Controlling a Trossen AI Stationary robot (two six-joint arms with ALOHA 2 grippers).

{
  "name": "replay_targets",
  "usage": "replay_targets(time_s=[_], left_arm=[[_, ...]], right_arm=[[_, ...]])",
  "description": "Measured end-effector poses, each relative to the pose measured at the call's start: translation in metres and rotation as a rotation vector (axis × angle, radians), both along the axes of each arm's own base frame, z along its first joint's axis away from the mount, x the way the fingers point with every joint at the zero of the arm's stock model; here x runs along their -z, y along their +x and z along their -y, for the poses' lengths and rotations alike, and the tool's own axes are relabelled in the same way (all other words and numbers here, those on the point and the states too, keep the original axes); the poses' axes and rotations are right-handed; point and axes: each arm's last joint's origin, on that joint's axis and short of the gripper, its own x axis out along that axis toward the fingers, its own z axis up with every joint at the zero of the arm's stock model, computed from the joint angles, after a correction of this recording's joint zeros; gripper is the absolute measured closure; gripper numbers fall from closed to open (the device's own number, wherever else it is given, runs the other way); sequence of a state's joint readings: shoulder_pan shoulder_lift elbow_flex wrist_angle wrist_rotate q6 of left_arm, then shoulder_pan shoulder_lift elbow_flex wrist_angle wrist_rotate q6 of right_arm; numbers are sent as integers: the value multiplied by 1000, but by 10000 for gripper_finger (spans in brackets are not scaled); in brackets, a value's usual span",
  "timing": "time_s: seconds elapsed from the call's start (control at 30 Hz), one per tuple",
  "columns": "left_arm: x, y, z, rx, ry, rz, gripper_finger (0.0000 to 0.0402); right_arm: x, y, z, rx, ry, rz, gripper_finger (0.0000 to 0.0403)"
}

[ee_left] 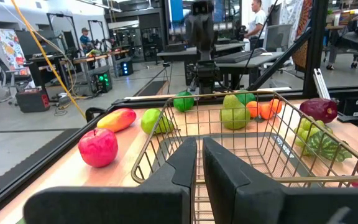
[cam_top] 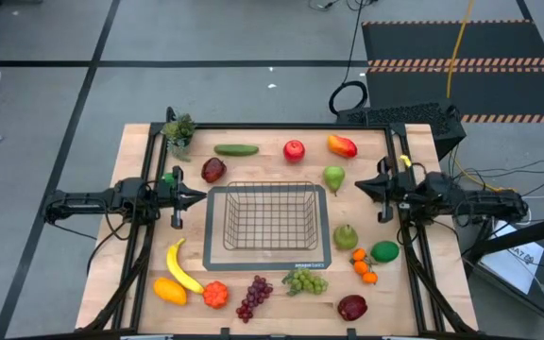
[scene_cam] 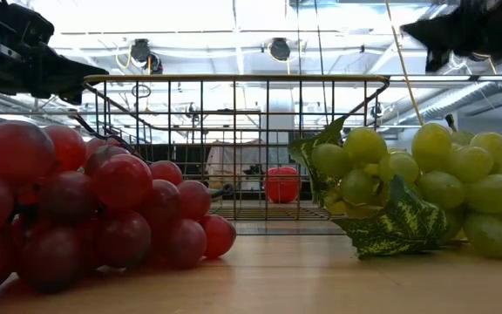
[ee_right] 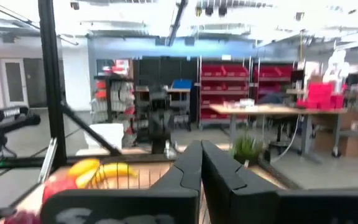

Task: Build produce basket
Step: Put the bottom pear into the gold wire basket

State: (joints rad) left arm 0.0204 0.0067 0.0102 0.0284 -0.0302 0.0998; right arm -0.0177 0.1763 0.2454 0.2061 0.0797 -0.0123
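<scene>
Basket (cam_top: 268, 219) empty; all produce (cam_top: 294, 149) scattered around on counter (cam_top: 140, 274). Left pincer (cam_top: 195, 197), right pincer (cam_top: 361, 186) both closed, holding nothing. Nothing loaded yet.

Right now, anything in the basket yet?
No. In the high view the basket holds nothing; all the produce, like the banana and cucumber, lies around it on the table.
</scene>
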Motion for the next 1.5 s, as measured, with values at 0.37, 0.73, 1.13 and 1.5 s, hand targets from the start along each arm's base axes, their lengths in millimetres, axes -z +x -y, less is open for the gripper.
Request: replay_targets(time_s=[0.37,0.73,1.13,1.5], left_arm=[[0,0,0,-10,0,3,371],[-1,0,-1,-18,-26,7,371],[-6,0,-1,-16,-61,62,371],[-48,-7,-2,-38,-182,163,371]], right_arm=[[-123,26,0,3,-49,-168,403],[-222,55,1,-2,17,-371,403],[-275,80,1,-2,6,-368,403],[-268,91,2,-2,9,-420,403]])
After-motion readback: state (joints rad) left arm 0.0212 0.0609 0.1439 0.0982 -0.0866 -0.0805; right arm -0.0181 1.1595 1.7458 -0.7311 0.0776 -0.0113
